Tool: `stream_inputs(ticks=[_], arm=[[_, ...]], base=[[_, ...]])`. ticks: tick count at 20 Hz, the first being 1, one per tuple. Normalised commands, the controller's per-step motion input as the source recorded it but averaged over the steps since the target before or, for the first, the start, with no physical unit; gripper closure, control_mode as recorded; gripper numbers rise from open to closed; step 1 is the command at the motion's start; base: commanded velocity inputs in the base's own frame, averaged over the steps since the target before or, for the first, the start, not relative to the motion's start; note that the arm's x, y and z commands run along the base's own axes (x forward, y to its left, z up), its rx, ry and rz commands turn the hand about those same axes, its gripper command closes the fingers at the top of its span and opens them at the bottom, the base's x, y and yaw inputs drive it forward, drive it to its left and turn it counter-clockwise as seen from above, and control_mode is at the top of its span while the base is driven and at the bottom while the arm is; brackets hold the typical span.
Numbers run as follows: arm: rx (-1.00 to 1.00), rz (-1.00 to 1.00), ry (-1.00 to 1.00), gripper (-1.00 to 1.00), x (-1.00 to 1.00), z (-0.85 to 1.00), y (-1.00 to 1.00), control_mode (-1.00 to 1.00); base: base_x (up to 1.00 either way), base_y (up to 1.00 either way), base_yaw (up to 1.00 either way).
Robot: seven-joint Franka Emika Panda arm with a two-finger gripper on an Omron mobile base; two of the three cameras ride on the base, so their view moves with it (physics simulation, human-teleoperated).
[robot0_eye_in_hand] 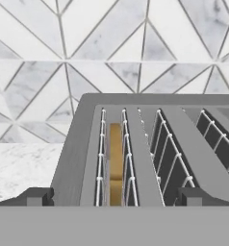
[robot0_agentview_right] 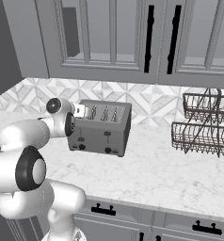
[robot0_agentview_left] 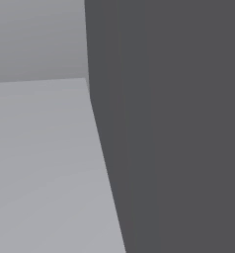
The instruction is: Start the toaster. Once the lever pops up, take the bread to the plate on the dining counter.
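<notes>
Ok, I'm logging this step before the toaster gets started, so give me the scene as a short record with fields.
toaster: grey, four slots, on the marble counter by the tiled wall
bread: tan slice standing in the leftmost slot in the hand view
hand: open, above the toaster's top
wire rack: two tiers, right of the toaster

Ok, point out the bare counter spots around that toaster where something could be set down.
The widest bare stretch of counter lies between the toaster and the wire rack, running to the front edge. In the hand view, a smaller patch sits left of the toaster. The arm crowds the toaster's left end; bread fills one slot.
</notes>
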Motion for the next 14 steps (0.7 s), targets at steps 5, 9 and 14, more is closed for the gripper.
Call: stream_inputs(ticks=[5, 9, 14], arm=[[0.00, 0.00, 0.00, -1.00, 0.18, -0.09, 0.00, -1.00], [0.00, 0.00, 0.00, -1.00, 0.09, -0.21, 0.00, -1.00], [0.00, 0.00, 0.00, -1.00, 0.08, -0.17, 0.02, -1.00]], base=[[0.00, 0.00, 0.00], [0.00, 0.00, 0.00], [0.00, 0.00, 0.00]])
